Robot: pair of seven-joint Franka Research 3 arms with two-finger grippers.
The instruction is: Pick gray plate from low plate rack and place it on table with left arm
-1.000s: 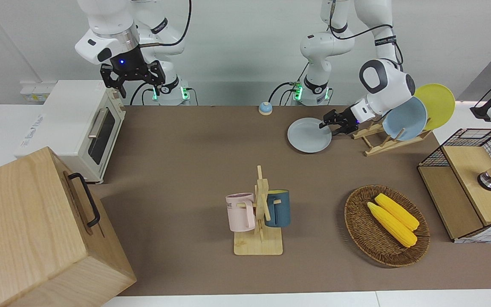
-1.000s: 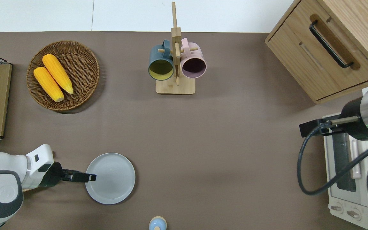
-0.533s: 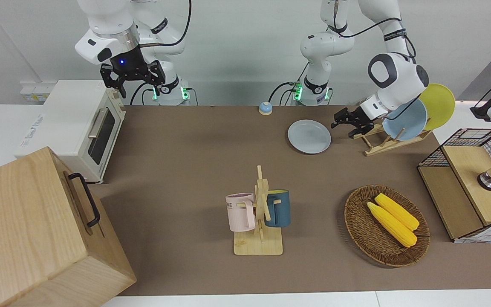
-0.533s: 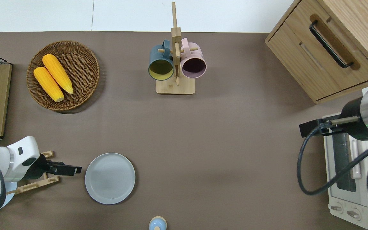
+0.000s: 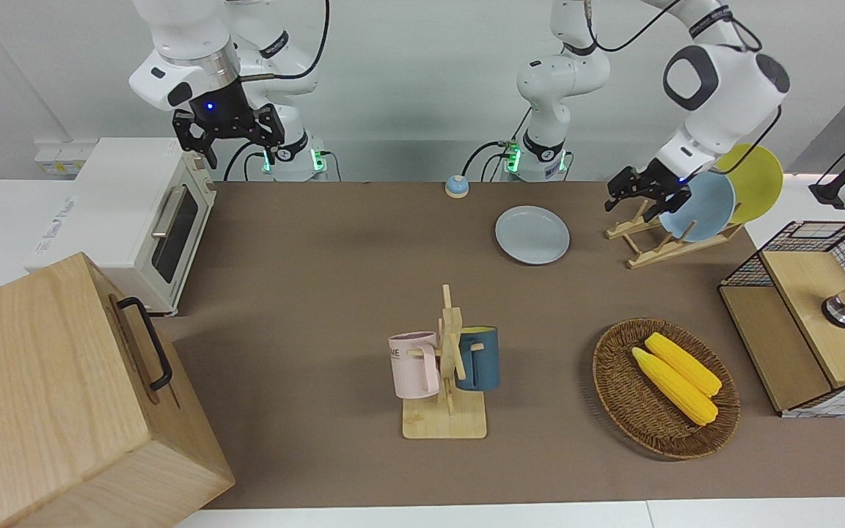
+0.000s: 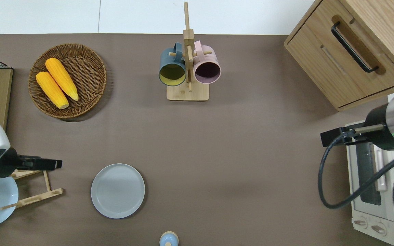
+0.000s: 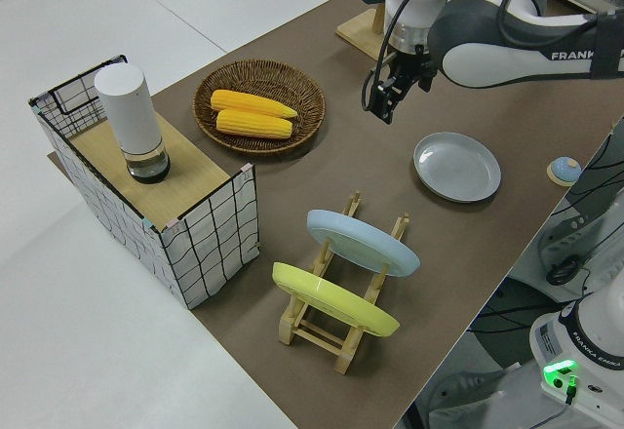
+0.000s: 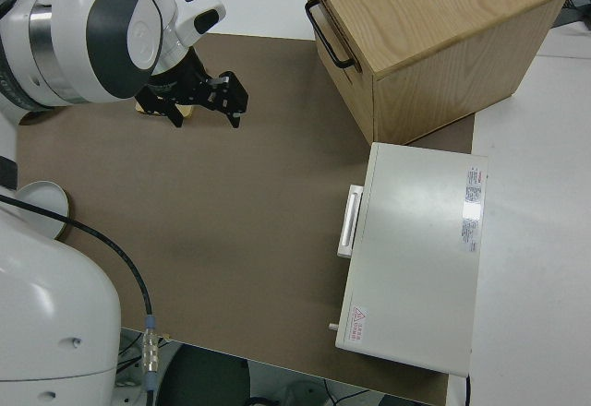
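Your gray plate (image 6: 117,190) lies flat on the table (image 6: 238,153), beside the low plate rack (image 6: 34,186). The left gripper (image 6: 54,164) hangs empty, jaws parted, over the rack's end. Lift it straight up, avoiding the sky-blue plate (image 5: 707,207).

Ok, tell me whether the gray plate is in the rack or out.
Out: the gray plate lies flat on the table, beside the low plate rack.

We count three plates: one gray plate (image 5: 532,234), one sky-blue plate (image 5: 708,207) and one yellow plate (image 5: 754,179). We see two mugs, one pink (image 5: 414,365) and one dark blue (image 5: 480,358), two corn cobs (image 5: 675,376), one wicker basket (image 5: 617,396) and two claws, the left claw (image 5: 641,192) and the right claw (image 5: 226,135).
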